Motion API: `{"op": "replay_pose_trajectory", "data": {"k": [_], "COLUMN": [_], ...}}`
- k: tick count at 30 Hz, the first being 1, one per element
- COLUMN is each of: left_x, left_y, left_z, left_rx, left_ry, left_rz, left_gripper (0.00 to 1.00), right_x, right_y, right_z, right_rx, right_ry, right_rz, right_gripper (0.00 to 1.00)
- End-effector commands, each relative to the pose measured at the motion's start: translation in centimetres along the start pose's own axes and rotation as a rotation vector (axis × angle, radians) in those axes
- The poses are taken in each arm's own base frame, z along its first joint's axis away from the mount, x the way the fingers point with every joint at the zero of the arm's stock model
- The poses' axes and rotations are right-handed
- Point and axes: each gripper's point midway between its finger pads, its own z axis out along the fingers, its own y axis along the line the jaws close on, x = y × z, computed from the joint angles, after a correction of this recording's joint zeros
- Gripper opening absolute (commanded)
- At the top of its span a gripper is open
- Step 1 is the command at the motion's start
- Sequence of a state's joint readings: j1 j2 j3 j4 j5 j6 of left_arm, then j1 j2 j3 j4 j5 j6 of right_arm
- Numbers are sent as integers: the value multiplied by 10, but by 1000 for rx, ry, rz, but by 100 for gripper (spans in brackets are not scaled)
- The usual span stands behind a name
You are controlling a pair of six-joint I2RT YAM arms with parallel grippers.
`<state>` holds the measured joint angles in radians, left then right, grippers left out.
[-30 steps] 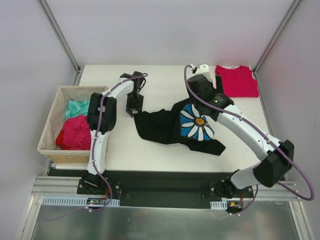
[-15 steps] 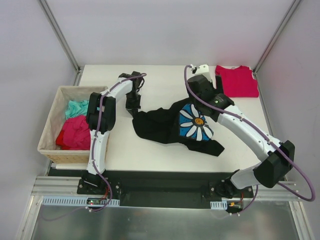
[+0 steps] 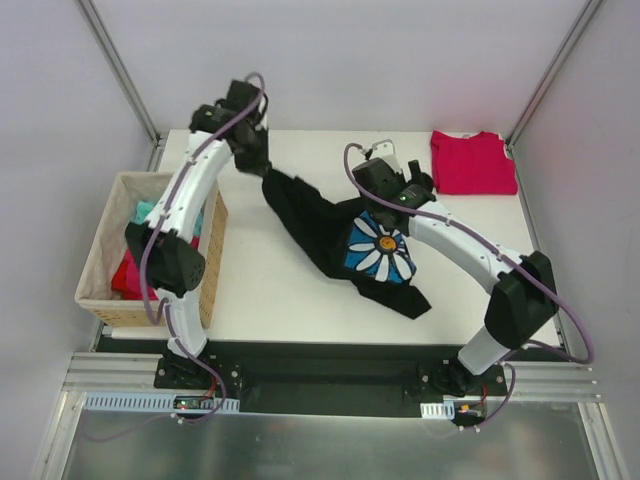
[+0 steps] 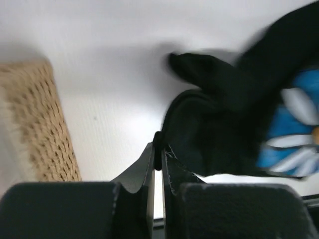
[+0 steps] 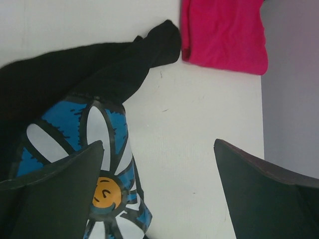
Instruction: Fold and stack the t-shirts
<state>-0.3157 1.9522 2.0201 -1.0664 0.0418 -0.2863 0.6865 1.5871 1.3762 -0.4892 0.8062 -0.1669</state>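
The black t-shirt (image 3: 320,225), with a blue and white flower print (image 3: 378,250), lies stretched diagonally across the table. My left gripper (image 3: 258,162) is raised at the back left, shut on the shirt's upper edge; in the left wrist view the pinched black cloth (image 4: 158,144) sits between the closed jaws of the left gripper (image 4: 158,154). My right gripper (image 3: 408,185) hovers open over the shirt's right side, and in its own view the right gripper (image 5: 158,144) has bare table between its fingers, the black t-shirt (image 5: 75,74) beside them. The red t-shirt (image 3: 472,162) (image 5: 224,35) lies folded at the back right.
A woven tan basket (image 3: 215,240) (image 4: 45,129) stands at the table's left edge with teal and pink cloth (image 3: 148,265) inside. The left arm reaches up over the basket. Frame posts rise at the back corners.
The left gripper has shut on the black shirt's edge and lifted it toward the back left, pulling the shirt out long. The right arm has shifted slightly left, still open.
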Motion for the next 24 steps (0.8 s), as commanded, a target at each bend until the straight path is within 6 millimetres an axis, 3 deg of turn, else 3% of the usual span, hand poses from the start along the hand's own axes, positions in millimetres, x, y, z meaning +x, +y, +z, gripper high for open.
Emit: {"op": "replay_pose_trajectory", "data": {"k": [1, 3, 5, 11, 16, 20, 24], "left_x": [-21, -18, -11, 4, 0, -11, -24], "left_y": [-26, -36, -39, -38, -31, -32, -26], "left_z": [-151, -191, -220, -271, -263, -232, -218], "left_rx": [136, 211, 260, 318, 265, 233, 181], "left_ry": [-295, -372, -426, -541, -541, -482, -488], "left_rz": [2, 9, 5, 3, 5, 5, 4], "left_gripper": [0, 0, 0, 0, 2, 1, 1], "right_x": [2, 4, 6, 2, -10, -14, -7], "right_y": [8, 10, 12, 14, 24, 60, 104], "right_z": [3, 7, 8, 11, -4, -25, -55], "right_rx": [1, 7, 5, 8, -73, -190, -289], "right_ry": [18, 28, 32, 41, 6, -23, -22], "right_rz": [7, -1, -4, -2, 19, -40, -160], "right_gripper": [97, 97, 97, 97, 97, 97, 98]}}
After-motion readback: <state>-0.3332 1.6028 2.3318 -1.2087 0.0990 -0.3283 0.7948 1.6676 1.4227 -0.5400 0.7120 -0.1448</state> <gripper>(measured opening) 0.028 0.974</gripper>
